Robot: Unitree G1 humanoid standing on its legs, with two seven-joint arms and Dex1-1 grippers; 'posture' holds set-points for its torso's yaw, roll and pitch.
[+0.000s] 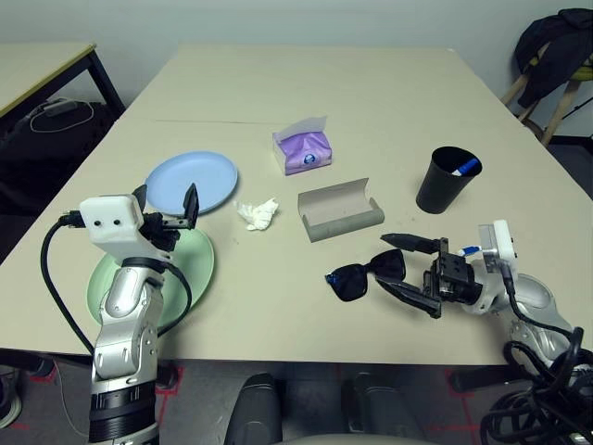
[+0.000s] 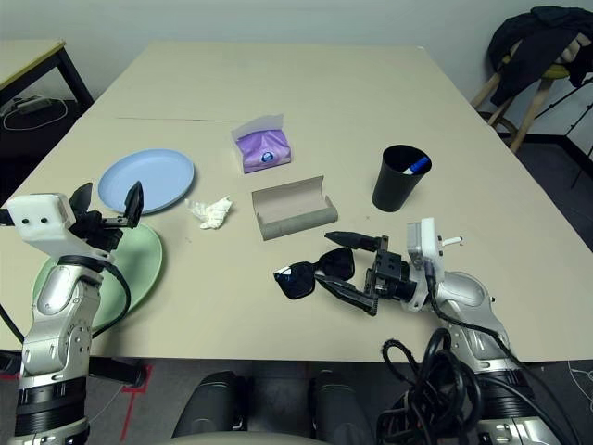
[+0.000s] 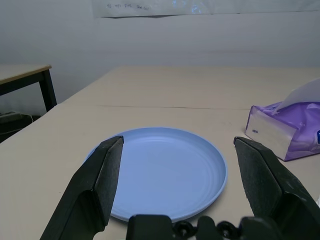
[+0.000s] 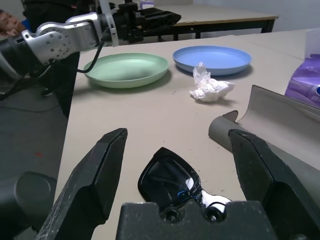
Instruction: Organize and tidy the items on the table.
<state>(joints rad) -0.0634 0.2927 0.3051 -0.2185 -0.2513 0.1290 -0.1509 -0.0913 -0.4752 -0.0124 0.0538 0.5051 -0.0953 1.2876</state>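
Purple tissue pack (image 1: 303,151): small round blue logo on front, print unreadable. Light-blue plate (image 1: 193,183) beyond mint-green plate (image 1: 199,269), both round, rimmed. White tissue wad (image 1: 258,214) crumpled, beside blue plate. Grey case (image 1: 341,211) open, near black sunglasses (image 1: 367,274). Black cup (image 1: 447,180) upright, blue pen (image 1: 466,167) inside. Left gripper (image 3: 177,175) and right gripper (image 4: 180,175) wide open, empty.

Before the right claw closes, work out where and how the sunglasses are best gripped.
Probably across the near lens and frame, coming from the robot's right. The sunglasses lie flat, lenses spread in a line pointing towards the open right claw, so its fingers could close on either side.
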